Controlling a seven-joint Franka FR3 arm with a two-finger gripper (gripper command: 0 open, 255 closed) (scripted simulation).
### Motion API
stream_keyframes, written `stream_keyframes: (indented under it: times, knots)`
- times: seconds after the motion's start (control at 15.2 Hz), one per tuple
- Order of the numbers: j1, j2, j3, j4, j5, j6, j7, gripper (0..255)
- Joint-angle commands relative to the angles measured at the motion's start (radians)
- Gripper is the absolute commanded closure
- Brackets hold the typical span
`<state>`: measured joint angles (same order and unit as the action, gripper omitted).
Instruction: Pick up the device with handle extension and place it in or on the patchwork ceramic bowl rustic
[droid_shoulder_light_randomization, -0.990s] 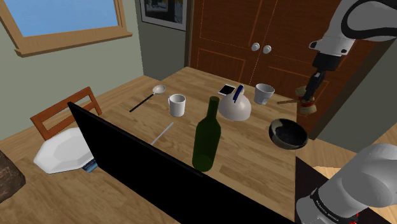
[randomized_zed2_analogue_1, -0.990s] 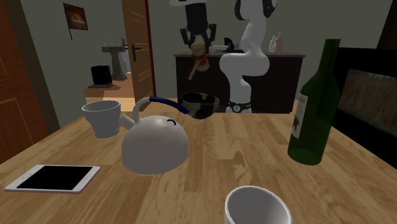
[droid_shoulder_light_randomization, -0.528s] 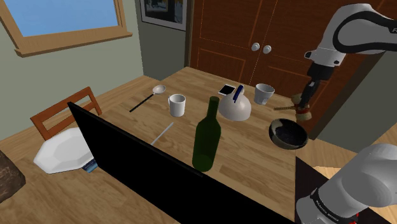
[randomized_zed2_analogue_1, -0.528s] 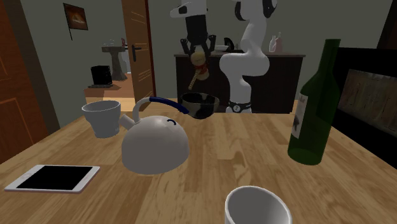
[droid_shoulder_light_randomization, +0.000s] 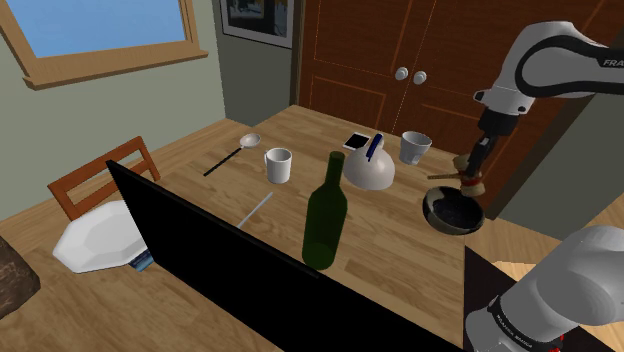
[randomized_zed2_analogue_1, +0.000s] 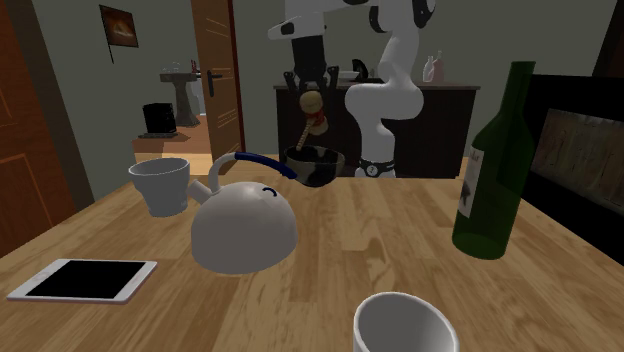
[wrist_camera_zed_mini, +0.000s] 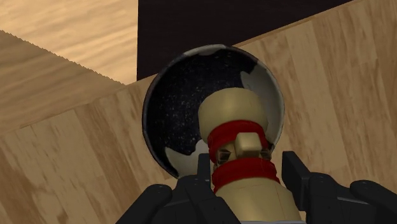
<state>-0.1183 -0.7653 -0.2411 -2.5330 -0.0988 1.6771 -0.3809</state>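
While the end effector (wrist_camera_zed_mini: 247, 173) grips a tan, red-banded device (wrist_camera_zed_mini: 236, 130), a dark speckled bowl (wrist_camera_zed_mini: 178, 95) sits directly below it on the wooden tabletop (wrist_camera_zed_mini: 63, 167).

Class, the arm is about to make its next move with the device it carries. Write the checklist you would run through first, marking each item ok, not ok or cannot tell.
1. Device clasped in the pincer: ok, a finger sits on each side of its red-banded body.
2. Device over the bowl: ok, the wrist view shows the bowl beneath it.
3. Bowl upright on the table: ok.
4. Device resting in the bowl: not ok, its body hangs above the rim in the second exterior view.
5. Handle tip clear of the rim: cannot tell.
6. Kettle out of the way: ok, it stands apart from the bowl.
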Motion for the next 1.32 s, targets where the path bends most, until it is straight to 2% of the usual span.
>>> stream_keyframes:
  times: [0.0,0.13,0.2,0.53,0.79,1.25]
  knots:
    - [0.000,0.000,0.000,-0.001,0.000,0.001,0.000,255]
    - [0.000,0.000,0.000,-0.001,0.000,0.001,0.000,255]
    - [0.000,0.000,0.000,-0.001,0.000,0.001,0.000,0]
    - [0.000,0.000,0.000,-0.001,0.000,0.001,0.000,0]
    - [0.008,0.026,0.007,0.142,0.011,-0.115,-0.004,0]
    - [0.008,0.026,0.007,0.142,0.011,-0.115,-0.004,0]
